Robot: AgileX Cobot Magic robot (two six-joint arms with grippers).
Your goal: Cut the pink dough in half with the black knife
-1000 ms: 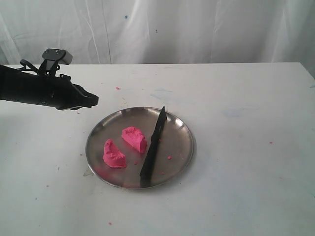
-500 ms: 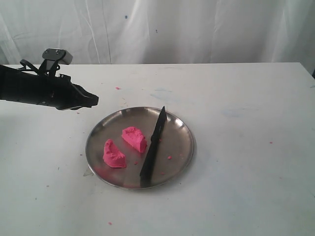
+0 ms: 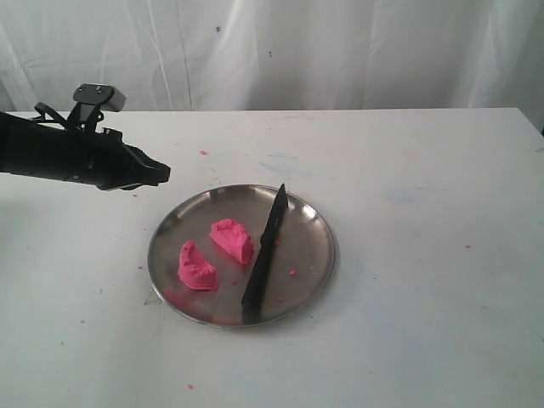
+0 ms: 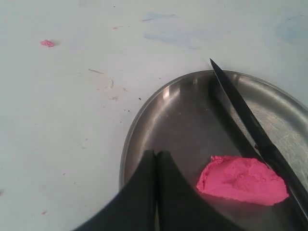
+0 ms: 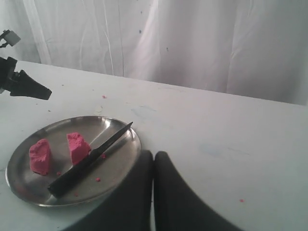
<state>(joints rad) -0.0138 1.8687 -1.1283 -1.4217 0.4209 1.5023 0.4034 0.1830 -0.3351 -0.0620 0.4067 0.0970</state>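
Nothing has moved since the earlier frames: both arms and everything on the plate sit exactly as before. The left gripper point(image 3: 163, 175) hovers with its fingers point(image 4: 144, 192) pressed together, holding nothing, just off the rim of the steel plate point(image 3: 310, 246) and clear of it. The pink dough lies ahead of those closed tips as two separate chunks on the plate: one chunk point(image 3: 196, 268) nearer the plate's edge and a second chunk point(image 3: 232, 240) further in, the two apart from each other. Beyond the dough from this gripper lies the black knife point(image 3: 264, 251), flat across the plate with its point at the rim and its handle near the opposite edge. It is just beside the second chunk point(image 4: 242, 179); whether they touch cannot be told. The right gripper point(image 5: 153, 161) is out of the exterior view; its own camera shows its fingers closed together and empty, above the white table point(image 5: 231, 144). The plate point(image 5: 122, 156) lies near it, ahead and off to one side, with knife point(image 5: 91, 159) and dough point(image 5: 78, 147) untouched by either gripper.
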